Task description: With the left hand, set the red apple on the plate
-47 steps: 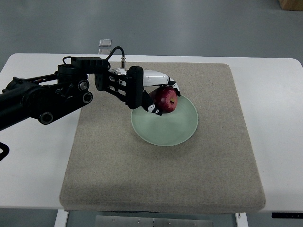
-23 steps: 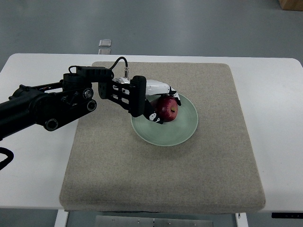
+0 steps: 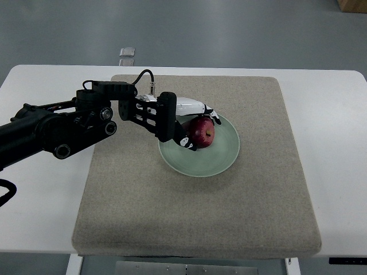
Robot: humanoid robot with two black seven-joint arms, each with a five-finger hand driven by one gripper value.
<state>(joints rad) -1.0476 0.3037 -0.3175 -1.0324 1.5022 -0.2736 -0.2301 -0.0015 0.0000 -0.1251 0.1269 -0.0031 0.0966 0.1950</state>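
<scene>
A white table [image 3: 332, 114] carries a grey mat [image 3: 241, 212], and on the mat sits a pale green plate [image 3: 221, 160]. My left hand [image 3: 192, 123] reaches in over the plate's far-left rim, fingers curled round the red apple [image 3: 202, 131]. The apple sits low in the plate's upper middle part, seemingly touching it, and lies just to the right of my palm. So I judge that opening and drawing back leftward frees it.

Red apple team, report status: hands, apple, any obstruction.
Left hand shut on red apple. Apple over the plate, upper middle part; contact with plate unclear. Right hand not in view. Nothing in the way.
</scene>
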